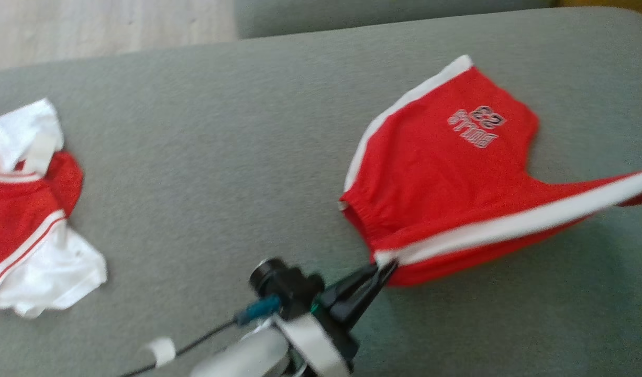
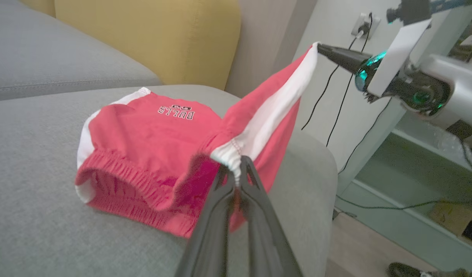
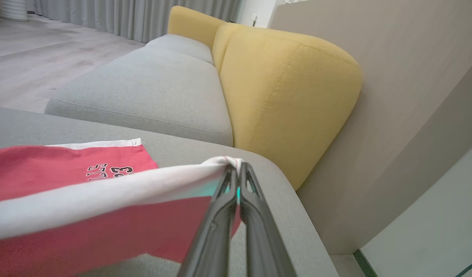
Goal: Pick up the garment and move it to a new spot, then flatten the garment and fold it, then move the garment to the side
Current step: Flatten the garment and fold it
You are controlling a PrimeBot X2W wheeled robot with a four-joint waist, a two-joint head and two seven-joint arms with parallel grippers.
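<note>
Shorts, waistband pinched in left hand; wrist views: hem pinched in right hand.

Red shorts, white side stripes, "BULLS 23" print on one leg. Elastic waistband gaping. One striped side raised and stretched taut; remainder rests on the grey sofa cushion.

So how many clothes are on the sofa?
2. The red shorts are on the right, partly lifted; a crumpled red-and-white garment lies on the left. Others may be hidden out of view.
</note>
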